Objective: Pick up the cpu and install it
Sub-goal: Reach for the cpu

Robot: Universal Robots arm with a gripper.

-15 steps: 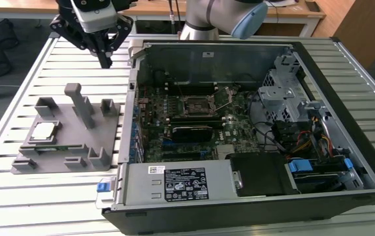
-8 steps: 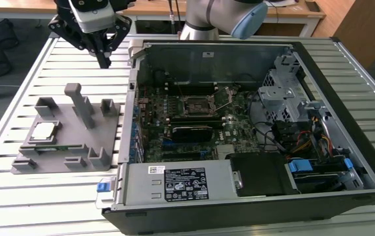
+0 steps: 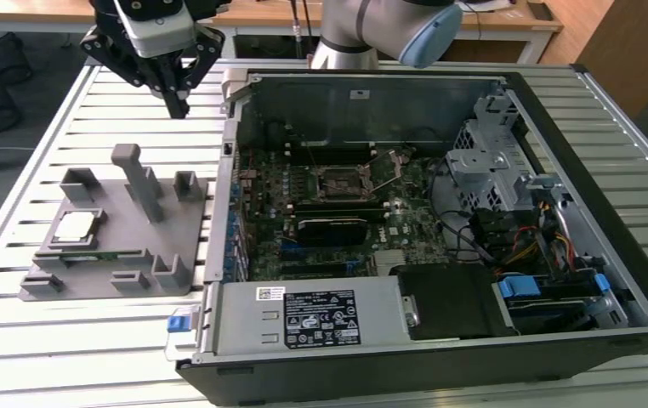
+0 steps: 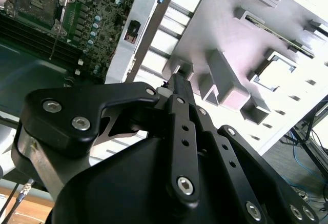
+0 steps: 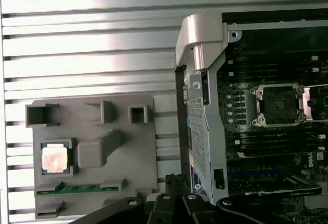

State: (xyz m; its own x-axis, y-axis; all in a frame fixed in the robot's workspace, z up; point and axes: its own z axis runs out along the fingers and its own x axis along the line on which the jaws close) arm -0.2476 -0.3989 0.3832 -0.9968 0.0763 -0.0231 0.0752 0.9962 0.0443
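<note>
gripper (image 3: 177, 110) hangs empty and closed, well apart from cpu (image 3: 76, 226) in holder (image 3: 120, 242); gripping wants it opened, squared to cpu's edges.

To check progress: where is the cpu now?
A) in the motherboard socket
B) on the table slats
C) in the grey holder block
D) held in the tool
C: the cpu lies in a recess of the grey holder block, apart from the tool.

cpu (image 3: 76, 226) in grey holder (image 3: 179, 255), end effector (image 3: 177, 109) above slatted table (image 3: 63, 119)
</note>
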